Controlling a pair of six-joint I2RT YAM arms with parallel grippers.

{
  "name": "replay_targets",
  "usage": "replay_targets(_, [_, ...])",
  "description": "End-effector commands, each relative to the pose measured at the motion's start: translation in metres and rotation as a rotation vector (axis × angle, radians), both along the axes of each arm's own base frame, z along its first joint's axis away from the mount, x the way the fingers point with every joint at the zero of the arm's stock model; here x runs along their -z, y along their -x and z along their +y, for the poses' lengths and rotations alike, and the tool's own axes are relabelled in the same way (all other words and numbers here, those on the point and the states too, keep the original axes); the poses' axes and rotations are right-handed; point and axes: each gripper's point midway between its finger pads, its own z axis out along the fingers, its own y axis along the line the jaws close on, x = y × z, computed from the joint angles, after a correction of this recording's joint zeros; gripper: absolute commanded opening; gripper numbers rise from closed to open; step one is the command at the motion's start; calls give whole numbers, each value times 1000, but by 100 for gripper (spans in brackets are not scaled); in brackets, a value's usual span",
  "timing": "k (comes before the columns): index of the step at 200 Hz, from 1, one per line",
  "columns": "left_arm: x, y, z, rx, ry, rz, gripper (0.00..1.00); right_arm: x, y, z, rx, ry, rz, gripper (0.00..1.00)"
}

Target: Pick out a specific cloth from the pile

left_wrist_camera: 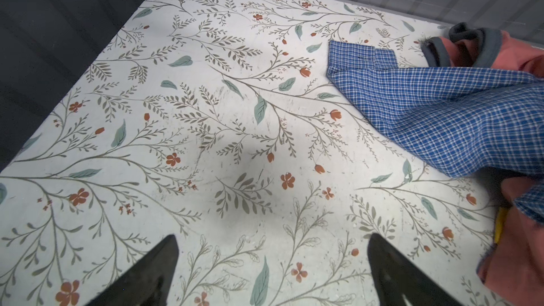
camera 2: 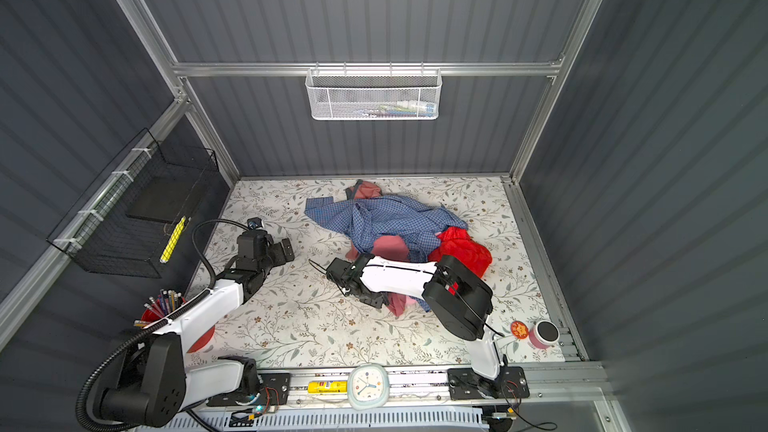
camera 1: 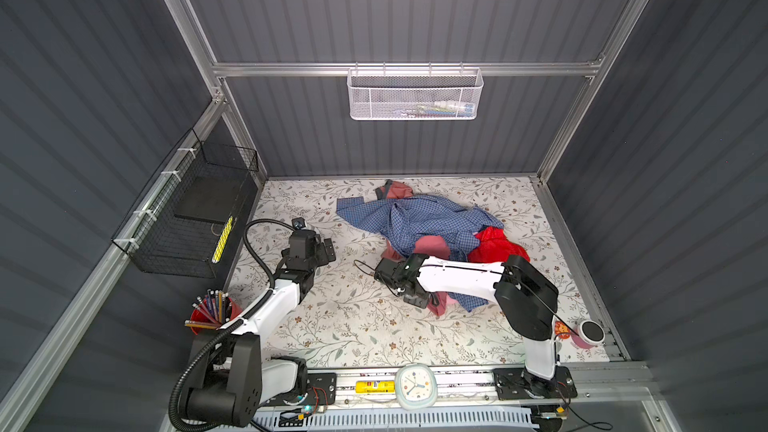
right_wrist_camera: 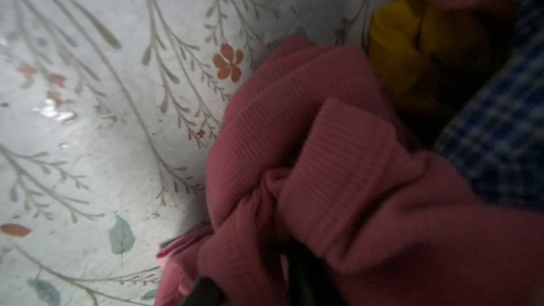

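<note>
The fingers [left_wrist_camera: 164,263] of the left gripper [left_wrist_camera: 272,239] are held spread wide over the bare floral table [left_wrist_camera: 206,113], near the left edge of the pile [camera 1: 432,214]. Further right, the right gripper [right_wrist_camera: 250,264] is seen pinched on a fold of the cloth [right_wrist_camera: 323,142]. Its salmon-pink knit is bunched at the pile's near edge, partly tucked under the blue checked shirt [right_wrist_camera: 500,128] and beside a yellow piece [right_wrist_camera: 412,54].

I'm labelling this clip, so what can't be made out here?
Right gripper grip: right wrist view, blurred, pink cloth bunched over it; both top views, wrist covers the tips.
Rest of pink cloth: both top views, under the checked shirt and right arm.
White basket contents: both top views, too small behind mesh.
Yellow piece: right wrist view, dark, blurred.
</note>
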Motion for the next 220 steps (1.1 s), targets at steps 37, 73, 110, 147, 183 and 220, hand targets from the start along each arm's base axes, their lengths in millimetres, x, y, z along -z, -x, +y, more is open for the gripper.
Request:
replay_targets(37, [-3, 5, 2, -13, -14, 0, 100, -68, -17, 4, 101, -162, -117, 0])
replay_targets(73, [-9, 5, 1, 5, -22, -12, 100, -165, -22, 14, 142, -409, -244, 0])
replay_targets(110, [-18, 5, -3, 29, -31, -25, 100, -250, -26, 17, 108, -641, -384, 0])
replay_targets(147, [-47, 0, -14, 83, -3, -87, 100, -316, -37, 28, 85, -823, -442, 0])
replay_targets(183, [-99, -2, -30, 168, 19, -198, 100, -370, -53, 47, 74, -1090, -411, 0])
replay_targets(220, [-171, 0, -71, 366, 101, -355, 100, -402, -62, 89, -14, -1273, -333, 0])
